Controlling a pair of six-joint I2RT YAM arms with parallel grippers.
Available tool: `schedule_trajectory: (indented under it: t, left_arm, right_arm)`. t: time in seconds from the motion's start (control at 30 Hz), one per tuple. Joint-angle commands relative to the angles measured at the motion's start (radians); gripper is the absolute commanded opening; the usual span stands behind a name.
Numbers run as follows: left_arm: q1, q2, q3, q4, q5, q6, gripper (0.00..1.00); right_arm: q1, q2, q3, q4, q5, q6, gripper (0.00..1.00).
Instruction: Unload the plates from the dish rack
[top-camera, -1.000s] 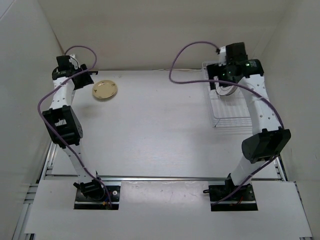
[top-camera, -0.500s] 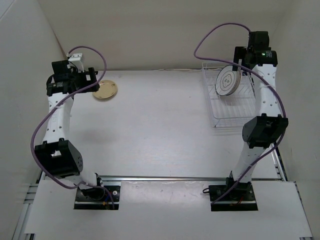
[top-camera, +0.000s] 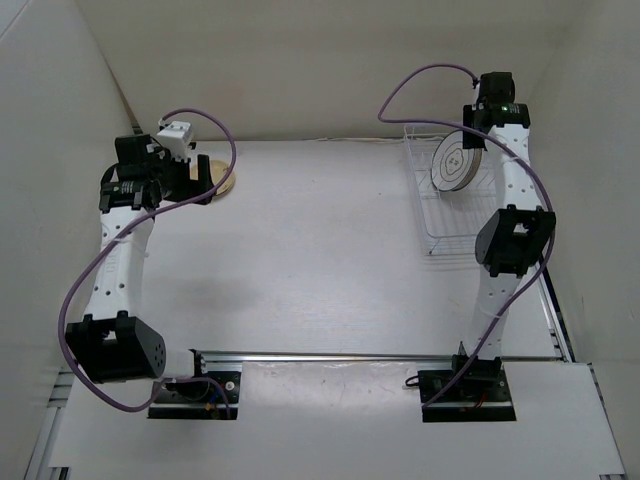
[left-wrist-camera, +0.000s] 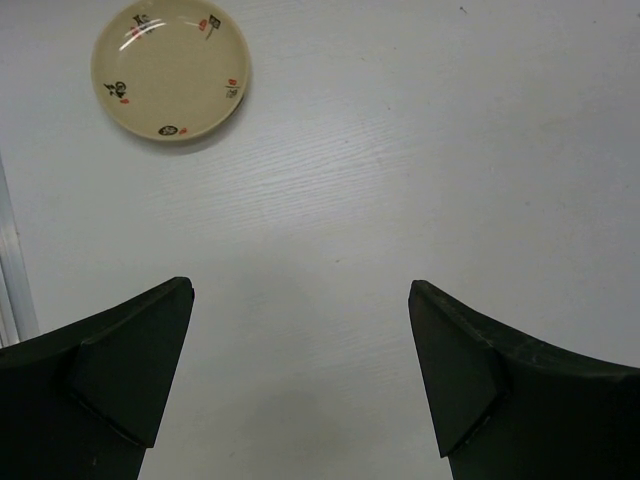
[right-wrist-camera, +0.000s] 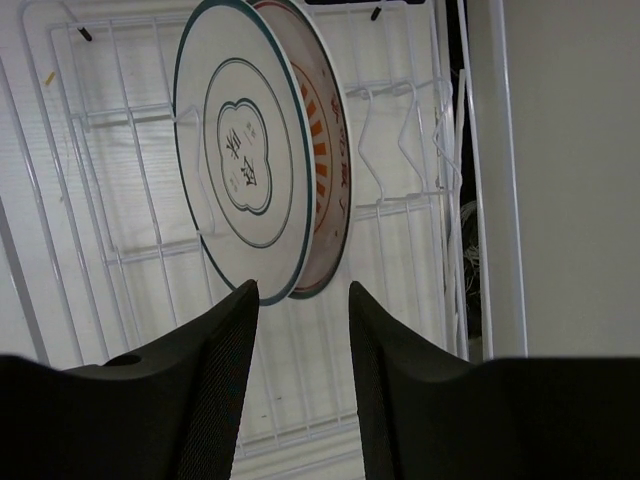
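Cream-tan glaze shows at the far left of the worktop (left-wrist-camera: 400, 150): the cream plate (left-wrist-camera: 170, 68) lies flat there, well clear of my left pincer (left-wrist-camera: 300, 290), whose fingers have swung wide apart and hold nothing. So one plate is unloaded. My right pincer (right-wrist-camera: 300, 295) has meanwhile drawn in from wide to narrow at the dish rack (top-camera: 465, 235) on the far right. Its tips flank the lower rims of the ringed plate (right-wrist-camera: 245, 150) and the orange-centred plate (right-wrist-camera: 330, 150), which stand on edge, close together. Whether the pads already touch, I cannot tell. Both rims sit in the gap, so I judge the coming lift risks catching two plates instead of one.
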Motion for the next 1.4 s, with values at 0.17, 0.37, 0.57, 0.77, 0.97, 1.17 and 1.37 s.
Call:
schedule_trajectory:
  t: [0.17, 0.37, 0.57, 0.77, 0.97, 1.17, 1.37]
  left_arm:
    - [0.001, -0.057, -0.033, -0.023, 0.101, -0.004, 1.00]
    - [0.001, -0.046, -0.033, -0.023, 0.110, -0.004, 1.00]
    - [0.001, -0.028, -0.024, -0.023, 0.110, -0.004, 1.00]
    - [0.001, -0.008, -0.014, -0.023, 0.110, -0.004, 1.00]
    - [0.001, 0.023, -0.005, -0.023, 0.110, -0.004, 1.00]
    - [0.001, 0.034, 0.004, -0.023, 0.110, -0.013, 1.00]
    - [0.001, 0.052, -0.005, -0.023, 0.110, -0.022, 1.00]
  right_arm:
    - [-0.004, 0.067, 0.090, 0.056, -0.021, -0.014, 0.46]
    - [-0.004, 0.110, 0.113, 0.065, -0.011, -0.014, 0.44]
    - [-0.022, 0.150, 0.135, 0.074, -0.011, -0.014, 0.44]
    - [-0.022, 0.188, 0.153, 0.083, -0.011, -0.023, 0.43]
    - [-0.031, 0.222, 0.175, 0.092, -0.011, -0.023, 0.35]
    - [-0.031, 0.240, 0.184, 0.092, -0.046, -0.023, 0.26]
    - [-0.031, 0.249, 0.202, 0.073, -0.142, -0.023, 0.00]
